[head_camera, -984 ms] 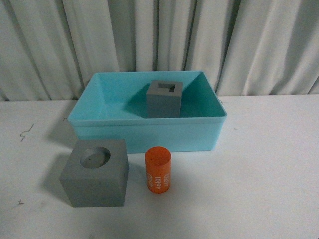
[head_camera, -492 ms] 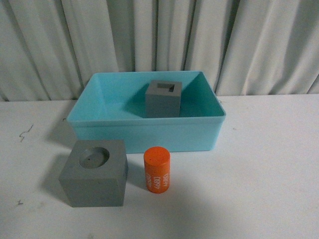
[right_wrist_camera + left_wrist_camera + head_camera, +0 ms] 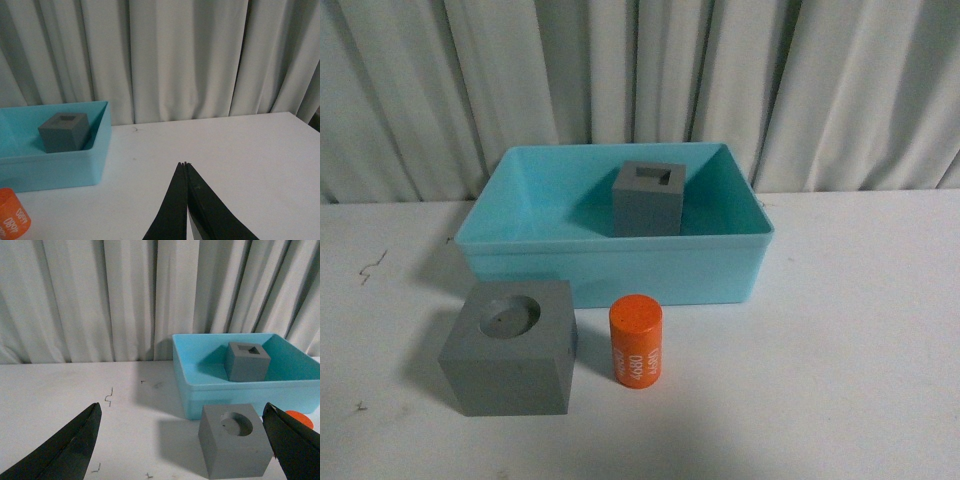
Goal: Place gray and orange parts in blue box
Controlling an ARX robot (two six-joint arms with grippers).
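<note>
Currently the left gripper [image 3: 181, 409] is wide open and empty, aimed level across the table [image 3: 60, 385]. The round-recess gray cube [image 3: 235, 446] sits ahead within the span of its fingers, just short of the blue box [image 3: 220, 385], so I judge the left arm nearer. The right gripper [image 3: 185, 167] is pinched closed on nothing, with the upright orange cylinder [image 3: 12, 220] off to its side by the box; the square-recess gray cube [image 3: 246, 361] is already inside.
</note>
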